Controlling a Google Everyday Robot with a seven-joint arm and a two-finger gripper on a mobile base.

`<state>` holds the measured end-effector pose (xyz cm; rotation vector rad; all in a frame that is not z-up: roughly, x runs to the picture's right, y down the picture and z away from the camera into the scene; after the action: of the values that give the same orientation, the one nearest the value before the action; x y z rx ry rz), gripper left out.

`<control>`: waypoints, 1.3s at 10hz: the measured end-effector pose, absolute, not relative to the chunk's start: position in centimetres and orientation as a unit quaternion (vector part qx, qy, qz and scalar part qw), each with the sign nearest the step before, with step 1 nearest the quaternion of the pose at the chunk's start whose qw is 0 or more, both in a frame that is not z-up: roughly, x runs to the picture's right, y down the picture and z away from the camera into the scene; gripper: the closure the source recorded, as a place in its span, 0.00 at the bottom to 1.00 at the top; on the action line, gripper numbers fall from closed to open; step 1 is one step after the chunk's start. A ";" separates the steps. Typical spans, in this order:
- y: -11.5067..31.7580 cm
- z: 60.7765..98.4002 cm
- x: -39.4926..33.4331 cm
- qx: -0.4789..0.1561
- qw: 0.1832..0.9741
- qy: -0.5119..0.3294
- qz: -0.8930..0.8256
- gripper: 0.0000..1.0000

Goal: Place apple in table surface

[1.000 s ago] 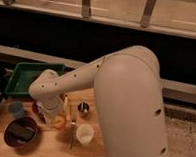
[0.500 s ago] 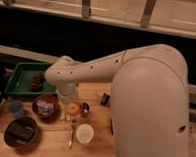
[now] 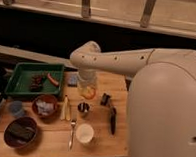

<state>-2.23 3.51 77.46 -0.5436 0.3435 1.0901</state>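
Note:
My gripper (image 3: 87,88) hangs down from the white arm's wrist (image 3: 88,57) over the back middle of the wooden table surface (image 3: 47,142). It is shut on the apple (image 3: 89,94), a small yellow-orange fruit that shows between the fingertips. The apple is just right of the green tray; I cannot tell whether it touches the wood. My fingers cover its upper part.
The green tray (image 3: 22,68) at back left holds a red sausage-like piece (image 3: 53,80). In front stand a brown bowl (image 3: 44,106), a dark bowl (image 3: 20,132), a blue cup (image 3: 15,108), a metal cup (image 3: 83,108), a white cup (image 3: 84,133), a fork (image 3: 72,131) and a black tool (image 3: 111,116).
My gripper has carried the apple from beside the brown bowl to the right and toward the back of the table. The dishes have not moved.

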 end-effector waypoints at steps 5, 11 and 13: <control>3.6 77.5 -2.1 -0.255 0.806 0.163 0.509 1.00; 3.9 79.6 -1.0 -0.188 0.804 0.158 0.542 1.00; 1.9 81.5 -3.3 -0.177 0.815 0.153 0.530 1.00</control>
<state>-3.26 1.90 81.47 -0.3786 0.3274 1.1307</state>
